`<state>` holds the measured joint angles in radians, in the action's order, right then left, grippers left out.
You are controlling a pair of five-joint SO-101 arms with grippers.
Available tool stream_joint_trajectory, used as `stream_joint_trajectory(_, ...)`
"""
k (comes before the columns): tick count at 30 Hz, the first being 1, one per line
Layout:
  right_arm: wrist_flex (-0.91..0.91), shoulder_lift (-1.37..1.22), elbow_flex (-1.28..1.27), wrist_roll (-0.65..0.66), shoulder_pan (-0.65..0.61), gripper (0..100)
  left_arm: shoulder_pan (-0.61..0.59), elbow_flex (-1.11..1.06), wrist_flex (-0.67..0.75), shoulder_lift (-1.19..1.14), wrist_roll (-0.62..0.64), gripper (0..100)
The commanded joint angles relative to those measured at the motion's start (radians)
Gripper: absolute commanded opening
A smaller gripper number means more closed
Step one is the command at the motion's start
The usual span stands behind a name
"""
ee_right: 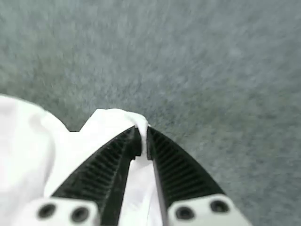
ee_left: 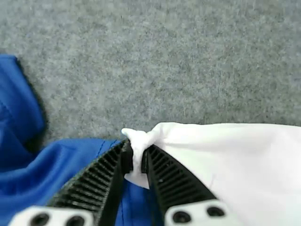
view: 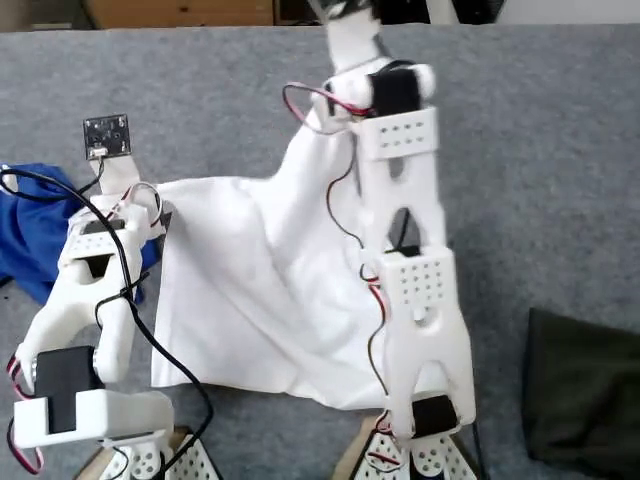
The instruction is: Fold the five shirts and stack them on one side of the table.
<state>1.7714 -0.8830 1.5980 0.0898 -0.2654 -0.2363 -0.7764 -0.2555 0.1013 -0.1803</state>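
Observation:
A white shirt [view: 255,290] lies spread on the grey table, its far right part lifted into a peak. My left gripper [ee_left: 136,153] is shut on a bunched corner of the white shirt [ee_left: 225,160] at its far left, close to the table. My right gripper [ee_right: 141,136] is shut on another fold of the white shirt [ee_right: 28,141], held raised above the table at the far middle. In the high view the left arm [view: 95,290] stands at the left and the right arm [view: 405,250] reaches over the cloth.
A blue shirt [view: 30,235] lies crumpled at the left edge, partly under the left gripper, with more blue shirt [ee_left: 33,169] beside the fingers. A dark green shirt [view: 585,390] sits at the near right. Grey table [view: 540,160] stretches bare at the far right.

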Motion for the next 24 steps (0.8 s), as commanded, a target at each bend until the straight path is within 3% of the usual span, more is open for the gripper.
stream_joint_trajectory(1,0.015,0.243,0.004,0.034,0.027,0.4,0.006,0.120,-0.091,0.036,0.008,2)
stream_joint_trajectory(8,0.015,0.572,-0.013,0.098,0.036,0.4,0.008,0.377,-0.425,0.272,0.103,2)
stream_joint_trajectory(14,0.015,0.931,-0.239,0.196,0.033,0.4,0.012,0.488,-0.634,0.487,0.127,2)
stream_joint_trajectory(19,0.002,1.198,-0.529,0.227,0.033,0.4,0.075,0.436,-0.738,0.624,0.126,2)
stream_joint_trajectory(24,-0.080,1.334,-0.728,0.232,0.036,0.4,0.092,0.330,-0.707,0.731,0.129,2)
